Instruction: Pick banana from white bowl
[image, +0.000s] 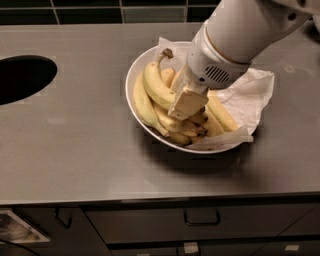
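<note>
The white bowl (131, 80) stands on the steel counter, lined with crumpled white paper (250, 95) and holding several yellow bananas. My gripper (186, 102) reaches down from the upper right into the middle of the pile. It is shut on the top banana (154, 85), which curves along the gripper's left side with its stem stub (166, 52) sticking up toward the far rim. One beige finger pad (189, 101) presses on this banana; the other finger is hidden behind it. More bananas (145, 107) lie underneath and to the right (220, 112).
The steel counter (75, 140) runs across the view, with a dark oval hole (22, 77) at the left. Dark tiles line the back wall. Drawers with handles (201, 217) sit below the front edge. My white arm (240, 35) covers the bowl's right rear.
</note>
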